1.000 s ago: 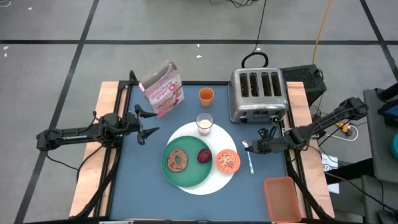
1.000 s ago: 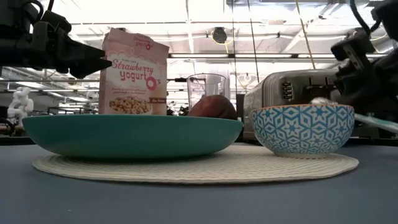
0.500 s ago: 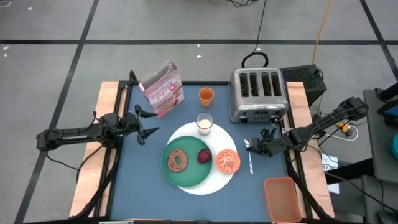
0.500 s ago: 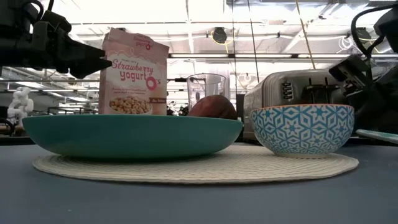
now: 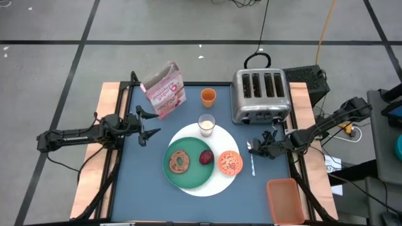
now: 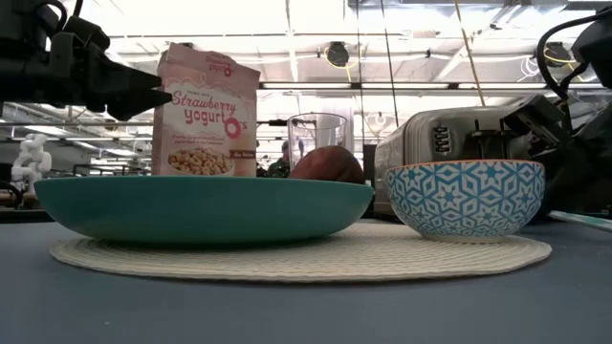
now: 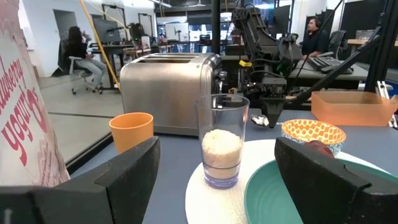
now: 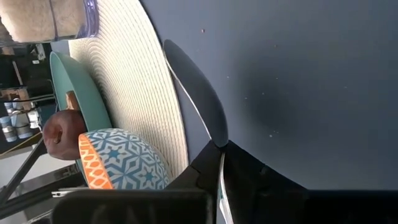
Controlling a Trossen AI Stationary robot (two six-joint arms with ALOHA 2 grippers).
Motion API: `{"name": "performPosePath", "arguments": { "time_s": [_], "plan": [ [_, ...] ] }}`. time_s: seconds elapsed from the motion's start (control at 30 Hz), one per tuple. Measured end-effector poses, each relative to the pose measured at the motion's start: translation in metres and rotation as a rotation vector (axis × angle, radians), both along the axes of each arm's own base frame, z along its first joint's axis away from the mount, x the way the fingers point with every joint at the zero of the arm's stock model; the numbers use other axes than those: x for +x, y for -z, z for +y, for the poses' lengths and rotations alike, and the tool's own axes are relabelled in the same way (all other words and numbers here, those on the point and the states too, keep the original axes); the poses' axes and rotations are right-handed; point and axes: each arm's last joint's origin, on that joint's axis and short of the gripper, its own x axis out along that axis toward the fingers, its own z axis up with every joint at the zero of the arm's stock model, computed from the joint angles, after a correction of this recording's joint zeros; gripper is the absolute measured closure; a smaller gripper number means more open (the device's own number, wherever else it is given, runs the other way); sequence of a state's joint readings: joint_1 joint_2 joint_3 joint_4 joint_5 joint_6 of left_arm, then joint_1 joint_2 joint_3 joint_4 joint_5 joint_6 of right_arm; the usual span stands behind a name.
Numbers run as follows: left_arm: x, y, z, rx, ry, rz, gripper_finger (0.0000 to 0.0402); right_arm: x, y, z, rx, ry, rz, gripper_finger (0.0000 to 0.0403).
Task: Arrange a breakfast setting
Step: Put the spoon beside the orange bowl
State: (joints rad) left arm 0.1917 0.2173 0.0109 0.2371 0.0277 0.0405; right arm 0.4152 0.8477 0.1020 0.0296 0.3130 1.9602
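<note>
Right gripper just right of the white round mat, jaws pinched shut on the metal spoon. Left gripper, left of that mat, jaws wide, empty. One green plate, one small orange patterned bowl, one milk glass.

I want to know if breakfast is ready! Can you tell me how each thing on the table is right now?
bagel: on the green plate
dark red fruit: on plate
patterned bowl: empty, on white mat
milk glass: upright, partly full
orange cup: upright
cereal box: standing
spoon: beside mat, right gripper shut on it
left gripper: open, empty
</note>
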Motion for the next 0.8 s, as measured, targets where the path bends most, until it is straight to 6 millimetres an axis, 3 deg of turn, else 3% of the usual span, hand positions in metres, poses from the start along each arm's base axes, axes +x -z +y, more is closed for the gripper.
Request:
{"name": "performPosePath", "arguments": {
  "time_s": [0.23,0.57,0.8],
  "plan": [
    [0.0,-0.0002,0.0,-0.001,0.0,-0.002,0.008,0.0007,0.001,0.0002,-0.004,0.0,0.009,0.0359],
    [0.0,-0.0003,0.0,-0.004,0.0,-0.004,0.008,0.0006,0.0011,0.0002,-0.007,-0.006,0.01,0.0275],
    [0.0,-0.0003,0.0,-0.004,-0.001,-0.004,0.008,0.0003,0.001,0.0001,-0.006,-0.008,0.007,0.0262]
  ]
}}
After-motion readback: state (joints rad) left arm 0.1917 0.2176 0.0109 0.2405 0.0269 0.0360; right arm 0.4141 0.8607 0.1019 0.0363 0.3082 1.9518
